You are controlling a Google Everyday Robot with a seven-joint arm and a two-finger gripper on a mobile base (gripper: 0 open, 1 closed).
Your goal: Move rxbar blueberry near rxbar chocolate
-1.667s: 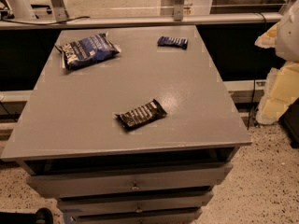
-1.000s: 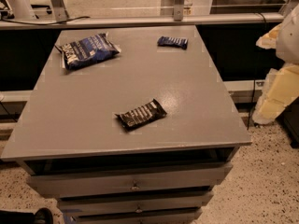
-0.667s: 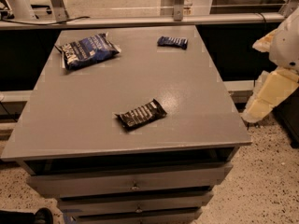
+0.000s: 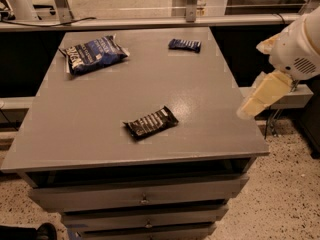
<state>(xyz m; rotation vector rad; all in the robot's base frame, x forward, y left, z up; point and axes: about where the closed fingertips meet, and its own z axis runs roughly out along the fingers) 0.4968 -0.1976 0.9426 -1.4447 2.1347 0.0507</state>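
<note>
The rxbar blueberry [image 4: 184, 45], a small dark-blue wrapper, lies flat at the far right of the grey table [image 4: 210, 99]. The rxbar chocolate [image 4: 150, 123], a black wrapper with white lettering, lies near the table's front middle, well apart from the blue bar. My gripper [image 4: 248, 111] hangs on the white arm at the right, by the table's right edge, level with the black bar and far from both bars. It holds nothing that I can see.
A large puffy blue chip bag [image 4: 94, 54] lies at the far left of the table. Drawers [image 4: 145, 199] sit under the tabletop. A rail [image 4: 150, 21] runs behind the table. Speckled floor lies to the right.
The arm has swung in from the right and lower, bringing the gripper to the table's right edge. The bars and the bag have not moved.
</note>
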